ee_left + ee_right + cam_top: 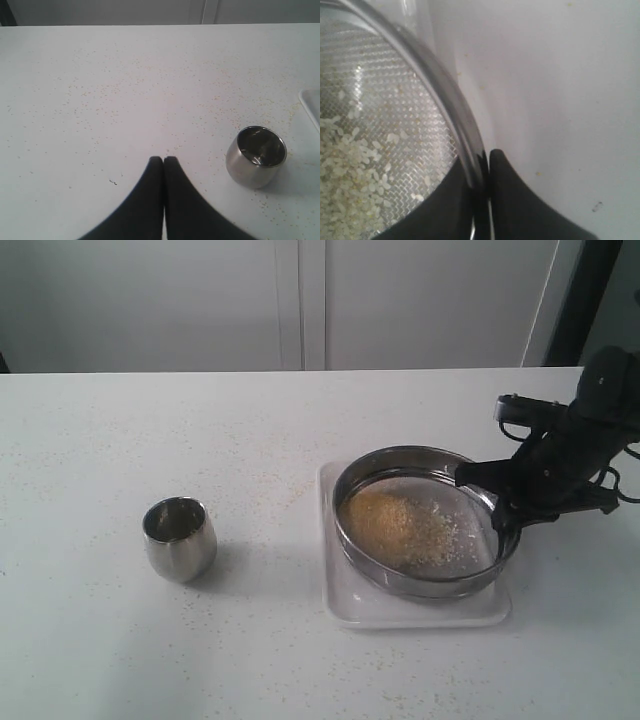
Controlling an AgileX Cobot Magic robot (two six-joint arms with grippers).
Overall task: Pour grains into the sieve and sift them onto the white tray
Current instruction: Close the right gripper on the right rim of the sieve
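Note:
The round steel sieve sits over the white tray, resting on it. Grains lie on its mesh: a golden heap on the left, pale bits spread to the right. Up close, whitish grains dot the mesh. My right gripper is shut on the sieve's right rim, one finger inside the ring and one outside. My left gripper is shut with nothing in it, hovering over the table left of the small steel cup.
The steel cup stands upright on the white table, left of the tray. Stray grains speckle the tabletop around the cup and tray. The table's back edge meets a pale wall.

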